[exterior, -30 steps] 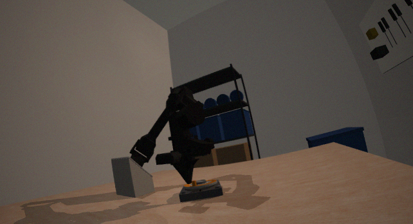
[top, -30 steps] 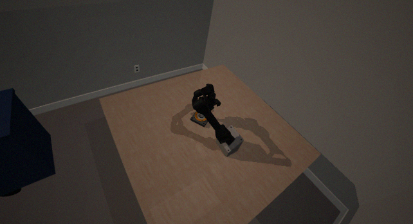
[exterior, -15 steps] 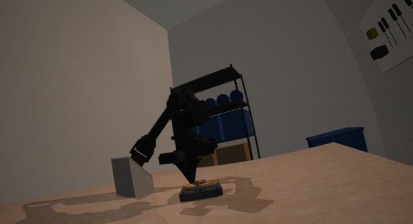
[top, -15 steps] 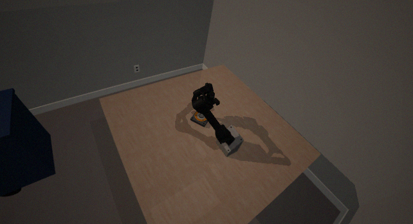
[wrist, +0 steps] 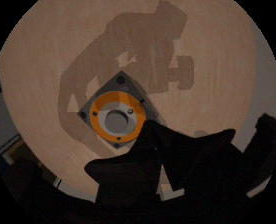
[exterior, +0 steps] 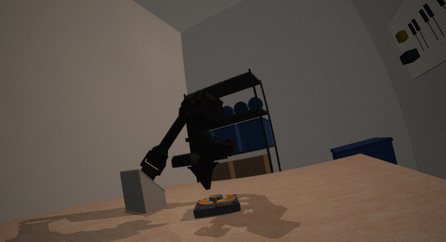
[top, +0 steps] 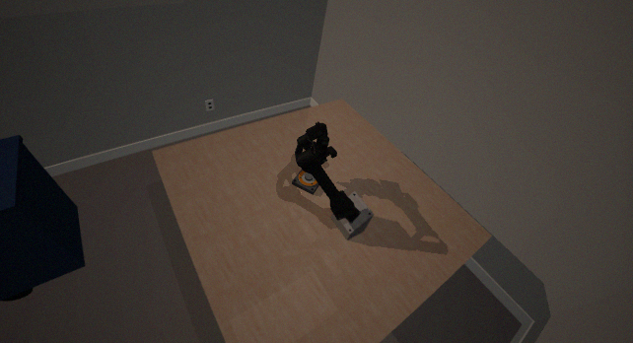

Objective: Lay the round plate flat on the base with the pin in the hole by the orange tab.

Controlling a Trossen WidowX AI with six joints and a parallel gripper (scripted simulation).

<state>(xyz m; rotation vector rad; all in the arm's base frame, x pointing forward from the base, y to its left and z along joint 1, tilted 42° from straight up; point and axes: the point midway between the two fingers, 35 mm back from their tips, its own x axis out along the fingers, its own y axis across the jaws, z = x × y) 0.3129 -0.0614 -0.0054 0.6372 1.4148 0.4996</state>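
The round plate point(top: 302, 178) point(exterior: 228, 198) point(wrist: 97, 125), an orange ring with a grey middle, sits around the grey post point(top: 309, 176) point(exterior: 216, 196) point(wrist: 116, 121) on the dark square base point(exterior: 217, 212) point(wrist: 110, 86). Its orange tab point(exterior: 215, 200) stands up at the near side in the exterior view; I cannot make it out in the wrist view. Several small dark holes show around the plate. I cannot tell which round mark is the pin, or whether the plate lies flat. My gripper point(exterior: 207, 188) point(wrist: 147, 123) is shut and empty, with its tips above the plate, apart from it.
The arm's grey mount point(top: 360, 223) point(exterior: 142, 192) stands on the wooden table point(top: 256, 233) point(exterior: 312, 199) close to the base. Dark shadows of the arm fall around the base. A shelf point(exterior: 240, 119) and a blue cabinet point(top: 39, 223) stand off the table.
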